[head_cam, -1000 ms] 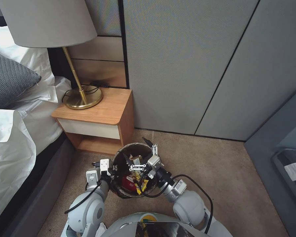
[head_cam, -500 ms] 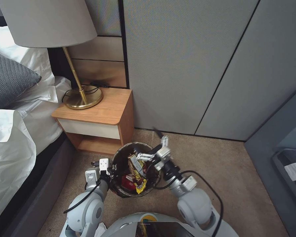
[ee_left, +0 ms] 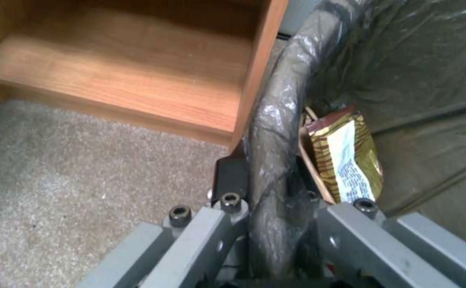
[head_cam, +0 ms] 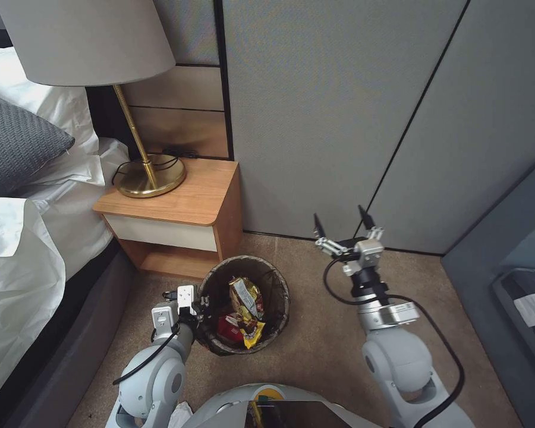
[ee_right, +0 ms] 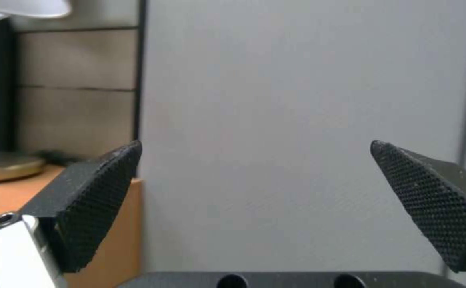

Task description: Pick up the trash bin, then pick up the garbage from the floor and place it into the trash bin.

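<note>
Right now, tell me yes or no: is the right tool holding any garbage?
No: the right tool is raised beside the trash bin with its fingers spread and nothing between them.

Bedroom: bed, nightstand, brass lamp, carpet.

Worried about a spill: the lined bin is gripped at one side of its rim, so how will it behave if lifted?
The round trash bin with its dark plastic liner would probably tilt away from the left end effector. The crinkly liner may slip. The wrappers inside look light.
</note>
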{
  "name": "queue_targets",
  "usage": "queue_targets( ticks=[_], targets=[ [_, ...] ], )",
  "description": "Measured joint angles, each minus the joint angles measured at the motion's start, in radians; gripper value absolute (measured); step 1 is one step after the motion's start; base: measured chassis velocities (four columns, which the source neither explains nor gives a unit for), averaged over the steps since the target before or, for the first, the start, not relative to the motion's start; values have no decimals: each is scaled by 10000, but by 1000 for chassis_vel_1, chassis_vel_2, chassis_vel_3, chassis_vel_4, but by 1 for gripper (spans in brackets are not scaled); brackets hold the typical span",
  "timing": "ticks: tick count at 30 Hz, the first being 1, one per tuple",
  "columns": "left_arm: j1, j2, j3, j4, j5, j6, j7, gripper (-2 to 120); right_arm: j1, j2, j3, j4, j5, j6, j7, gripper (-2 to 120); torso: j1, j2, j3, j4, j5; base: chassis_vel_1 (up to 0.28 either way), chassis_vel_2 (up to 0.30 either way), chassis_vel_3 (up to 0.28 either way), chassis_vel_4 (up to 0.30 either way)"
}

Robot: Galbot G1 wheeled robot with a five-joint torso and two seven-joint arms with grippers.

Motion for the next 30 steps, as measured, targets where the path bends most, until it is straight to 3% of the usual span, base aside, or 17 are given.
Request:
queue_targets(
  ticks=[5,12,30],
  targets=[
    [12,15,-19,21,54,-83,72,3,-295,150,631,-358,-23,233,123,100,0,0,0,-1,-1,0,0,0,0],
    [129,69,-24,-17,37,25,-98,3,-1223,343,759,-1173,-336,642,161,100,0,0,0,-3,-1,0,0,0,0],
    [383,87,-102,-239,-144,166,-232,3,-835,390,527,-1601,-434,723,151,100,0,0,0,-1,-2,0,0,0,0]
  ],
)
